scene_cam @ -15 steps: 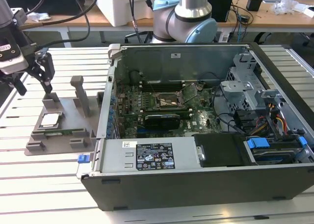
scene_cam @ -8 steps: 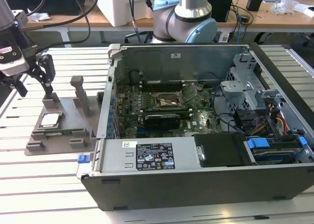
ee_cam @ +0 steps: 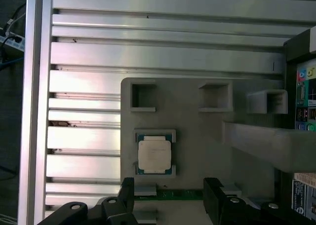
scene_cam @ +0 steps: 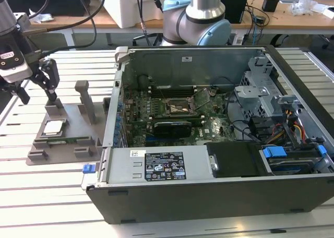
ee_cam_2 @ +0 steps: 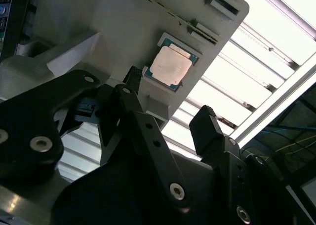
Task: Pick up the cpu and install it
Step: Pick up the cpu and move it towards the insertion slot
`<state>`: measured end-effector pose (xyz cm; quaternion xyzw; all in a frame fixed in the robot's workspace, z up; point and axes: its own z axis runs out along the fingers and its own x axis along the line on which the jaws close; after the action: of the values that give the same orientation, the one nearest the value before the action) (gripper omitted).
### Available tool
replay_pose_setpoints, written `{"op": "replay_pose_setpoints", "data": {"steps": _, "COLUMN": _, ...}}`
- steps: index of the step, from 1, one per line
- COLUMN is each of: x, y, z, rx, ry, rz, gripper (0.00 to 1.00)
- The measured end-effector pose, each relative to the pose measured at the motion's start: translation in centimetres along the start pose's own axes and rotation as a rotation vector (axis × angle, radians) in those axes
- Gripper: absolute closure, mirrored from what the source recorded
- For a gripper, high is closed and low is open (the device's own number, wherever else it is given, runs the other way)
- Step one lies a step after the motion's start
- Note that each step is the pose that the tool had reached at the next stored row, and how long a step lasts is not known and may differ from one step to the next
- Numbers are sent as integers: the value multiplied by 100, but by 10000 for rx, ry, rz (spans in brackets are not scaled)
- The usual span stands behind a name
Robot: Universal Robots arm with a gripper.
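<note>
The cpu point(ee_cam: 154, 154) is seated flat in a recess of the grey fixture plate point(ee_cam: 197, 136) on the slatted surface point(ee_cam: 84, 151); it is judged light, stiff, slick-topped and fragile, best taken by opposite edges; the tool point(ee_cam: 170, 188) is seen spread and empty above it.

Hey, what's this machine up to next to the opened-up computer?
A robot arm is working on moving a cpu into the open computer case. Right now its claw hangs open and empty just above a grey fixture plate, which sits beside the case on the exterior view's left. The cpu, a small silver square chip, lies in its pocket on that plate, not yet picked up. Inside the case the motherboard lies exposed.
</note>
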<state>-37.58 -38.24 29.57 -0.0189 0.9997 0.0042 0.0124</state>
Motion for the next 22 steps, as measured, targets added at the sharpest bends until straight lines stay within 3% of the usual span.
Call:
{"op": "replay_pose_setpoints", "data": {"steps": 9, "x": 2, "y": -1, "z": 83, "rx": 0, "ry": 1, "rz": 0, "gripper": 33}}
{"op": "replay_pose_setpoints", "data": {"steps": 10, "x": 3, "y": -1, "z": 134, "rx": 0, "ry": 0, "rz": 0, "gripper": 33}}
{"op": "replay_pose_setpoints", "data": {"steps": 16, "x": 7, "y": -2, "z": 261, "rx": 5, "ry": 0, "rz": 0, "gripper": 33}}
{"op": "replay_pose_setpoints", "data": {"steps": 22, "x": 11, "y": -4, "z": 449, "rx": 5, "ry": 0, "rz": -6, "gripper": 33}}
